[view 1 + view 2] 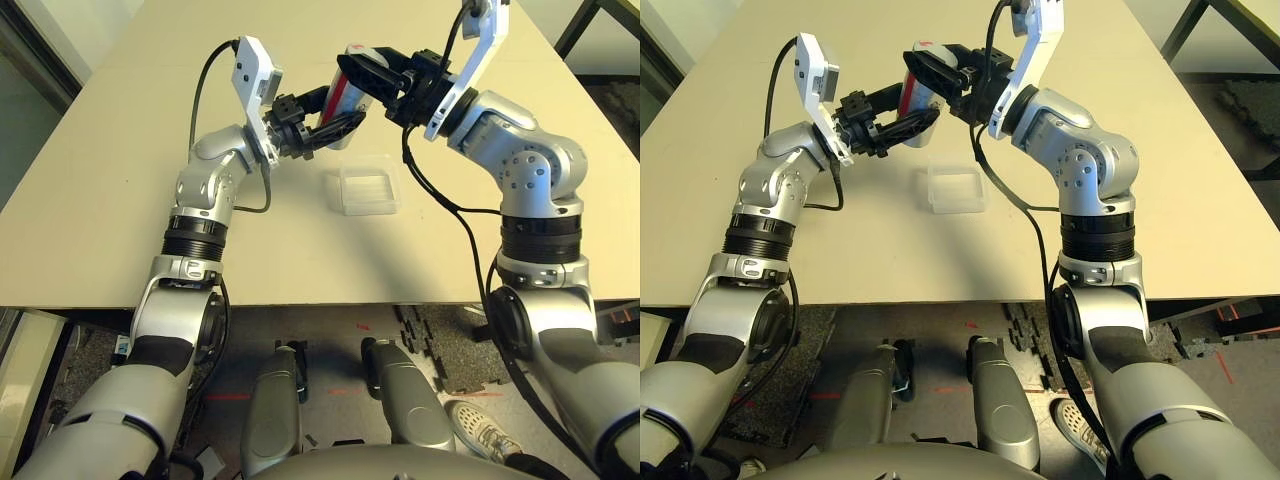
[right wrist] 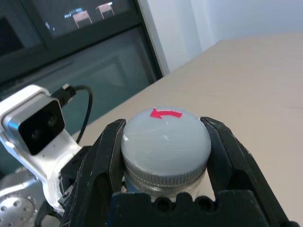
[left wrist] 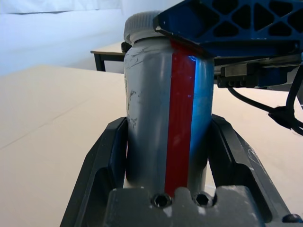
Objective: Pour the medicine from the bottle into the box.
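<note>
The silvery-grey bottle with a red and white label is held tilted in the air over the far middle of the table. My left gripper is shut on its body, one finger on each side. My right gripper comes from the other side and is shut on the round grey cap, which sits on the bottle and bears a red arrow. The clear square box lies on the table just below and nearer to me than the bottle, with nothing visible in it. The medicine is hidden inside the bottle.
The beige table stretches wide to both sides of the box. Cables hang from both wrists, the right one drooping close beside the box. A dark table frame stands past the far right corner.
</note>
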